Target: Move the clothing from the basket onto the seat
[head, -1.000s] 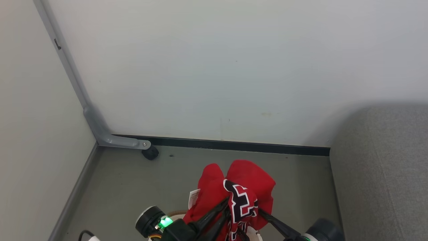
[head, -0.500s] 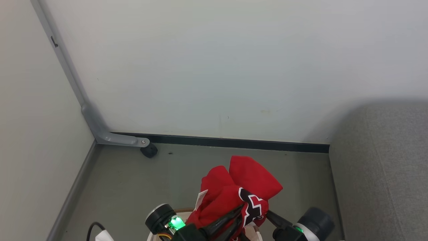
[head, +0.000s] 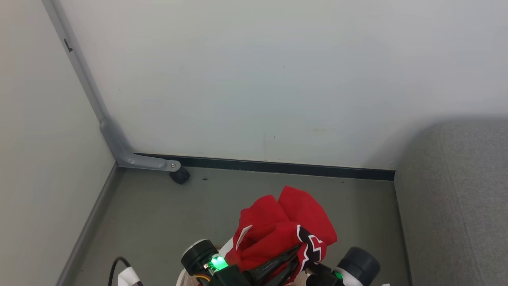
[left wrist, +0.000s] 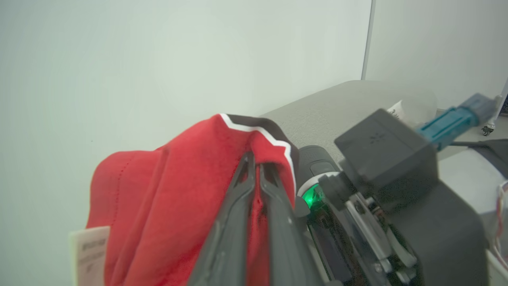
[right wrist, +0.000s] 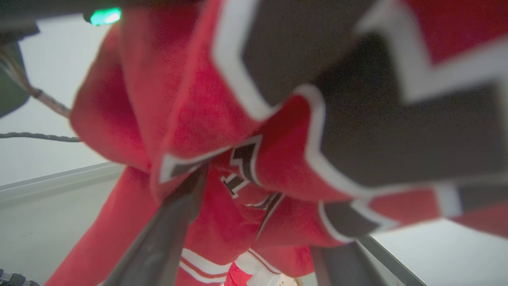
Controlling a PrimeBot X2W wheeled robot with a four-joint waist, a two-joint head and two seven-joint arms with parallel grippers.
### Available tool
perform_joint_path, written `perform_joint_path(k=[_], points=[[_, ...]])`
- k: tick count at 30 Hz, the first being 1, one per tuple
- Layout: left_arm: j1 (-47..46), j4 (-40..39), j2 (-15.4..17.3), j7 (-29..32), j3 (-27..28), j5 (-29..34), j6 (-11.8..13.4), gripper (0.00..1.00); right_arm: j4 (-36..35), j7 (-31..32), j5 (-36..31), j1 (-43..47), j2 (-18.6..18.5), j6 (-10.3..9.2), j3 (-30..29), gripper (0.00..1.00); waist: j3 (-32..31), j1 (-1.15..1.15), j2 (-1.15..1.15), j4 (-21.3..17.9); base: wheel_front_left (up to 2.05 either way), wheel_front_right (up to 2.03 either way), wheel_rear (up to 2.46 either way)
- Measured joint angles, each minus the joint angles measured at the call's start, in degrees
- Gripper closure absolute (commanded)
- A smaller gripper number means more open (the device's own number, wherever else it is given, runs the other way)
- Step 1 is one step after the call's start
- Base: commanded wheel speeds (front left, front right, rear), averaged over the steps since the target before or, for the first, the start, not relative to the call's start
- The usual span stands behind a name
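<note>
Two hands: left hand [left wrist: 256, 159] is pinching clothing [left wrist: 170, 190], right hand [right wrist: 258, 214] is gaping beneath.
Clothing: seemingly soft, light; grab bunched folds.

A bunch of red clothing [head: 278, 228] was held up above the grey floor [head: 158, 222]. It was pinched by the left gripper [head: 291, 255], whose dark fingers [head: 274, 265] were pressed together in the cloth. A white tag [head: 243, 232] and black-and-white letters [head: 311, 246] were seen on it. The right gripper [head: 317, 271] was mostly hidden under the cloth. The grey seat [head: 452, 206] was seen at the right, apart from the clothing. A black wheel [head: 179, 175] was seen by the white wall [head: 278, 79].
</note>
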Motion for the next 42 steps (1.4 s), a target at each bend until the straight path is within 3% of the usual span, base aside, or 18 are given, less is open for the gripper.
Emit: perform_joint_path(k=[1,2,17,21,22,23,25,26,27,36,42], points=[[-0.1,0.0,0.1,0.0,-0.1,-0.1,0.0,1.0,0.0,0.0,0.2,-0.2,0.1,0.0,-0.1,0.0,0.0,0.0,0.0,0.0,0.0,0.0,0.0],[-0.2,-0.1,0.2,0.0,-0.3,-0.2,0.0,1.0,0.1,0.0,0.5,-0.2,0.3,0.0,-0.4,1.0,0.0,0.0,0.0,0.1,0.0,0.0,0.0],[-0.5,0.3,0.7,0.0,-0.2,-1.8,-0.4,1.0,0.1,0.0,5.0,0.0,0.7,-0.1,-5.1,1.0,-0.3,0.0,0.0,0.2,0.0,0.0,0.0],[-0.5,1.5,0.5,0.0,1.0,-1.8,-0.4,1.0,-0.7,0.0,5.5,0.2,0.8,-1.26,-7.0,1.0,-0.5,0.0,0.0,0.2,0.0,0.0,0.0],[-0.4,1.8,0.5,0.0,1.4,-1.8,-0.4,0.93,-0.9,0.0,5.5,0.2,0.8,-1.63,-7.5,1.0,-0.6,0.0,0.0,0.2,0.0,0.0,0.0],[-0.3,2.1,0.5,0.0,1.8,-1.8,-0.4,0.71,-1.0,0.0,5.5,0.2,0.8,-1.92,-7.9,1.0,-0.6,0.0,0.0,0.2,0.0,0.0,0.0],[-0.2,2.7,0.5,0.0,2.3,-1.8,-0.4,0.56,-1.3,0.0,5.5,0.3,0.8,-2.52,-8.7,1.0,-0.7,0.0,0.0,0.1,0.0,0.0,0.0],[-0.1,2.9,0.5,0.0,2.4,-1.8,-0.4,0.39,-1.7,0.0,5.7,0.4,0.7,-2.6,-9.0,1.0,-0.7,0.0,0.0,0.1,0.0,0.0,0.0],[0.1,3.1,0.5,0.0,2.7,-1.8,-0.4,0.0,-2.0,0.0,5.8,0.6,0.7,-2.61,-9.3,1.0,-0.7,0.0,0.0,0.1,0.0,0.0,0.0],[1.0,4.9,-0.3,0.0,4.4,-1.8,0.4,0.0,-4.5,0.0,7.6,1.6,0.6,-3.61,-12.0,1.0,-0.9,0.0,0.0,-0.1,0.0,0.0,0.0],[2.0,6.6,-0.4,0.0,6.7,-1.8,2.2,0.0,-6.0,0.0,8.0,2.6,0.6,-3.82,-13.3,1.0,-0.9,0.0,0.0,-0.2,0.0,0.0,0.0]])
